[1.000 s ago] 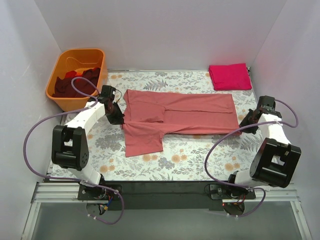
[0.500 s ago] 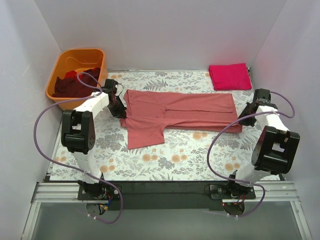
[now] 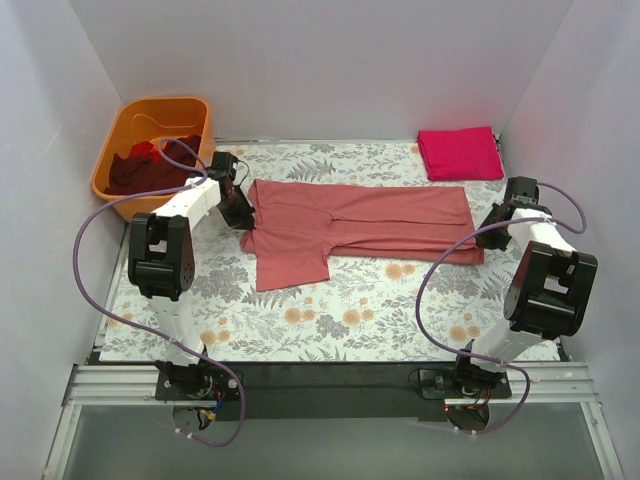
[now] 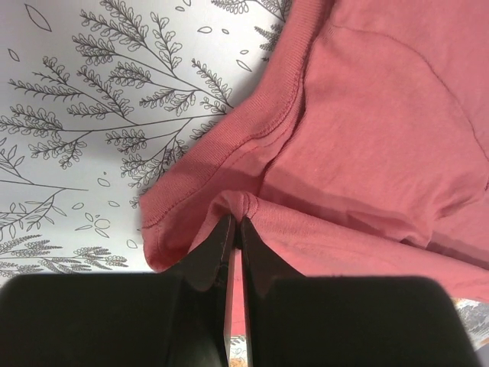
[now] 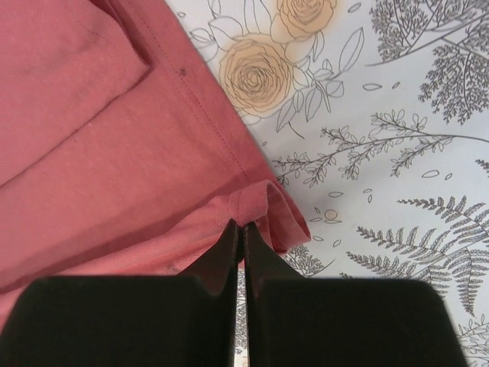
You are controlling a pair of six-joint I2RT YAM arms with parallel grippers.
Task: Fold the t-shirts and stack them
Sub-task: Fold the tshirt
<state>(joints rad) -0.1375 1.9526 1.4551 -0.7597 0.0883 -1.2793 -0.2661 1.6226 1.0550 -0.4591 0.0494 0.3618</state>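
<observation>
A dusty salmon-pink t-shirt (image 3: 350,225) lies across the middle of the floral table cover, partly folded lengthwise, one sleeve (image 3: 290,260) sticking out toward the near side. My left gripper (image 3: 243,215) is shut on the shirt's left edge, pinching a fold of cloth (image 4: 238,205) near the collar. My right gripper (image 3: 484,236) is shut on the shirt's right hem corner (image 5: 256,202). A folded bright magenta t-shirt (image 3: 459,153) lies at the back right. Dark maroon and red shirts (image 3: 150,168) sit in the orange tub (image 3: 125,125).
The orange tub stands at the back left, off the table cover's corner. White walls close in on the left, back and right. The floral table cover (image 3: 400,300) shows in front of the shirt. Purple cables loop beside both arms.
Both grippers have moved toward the back of the table with the shirt's two ends, dragging the near edge and sleeve back.
</observation>
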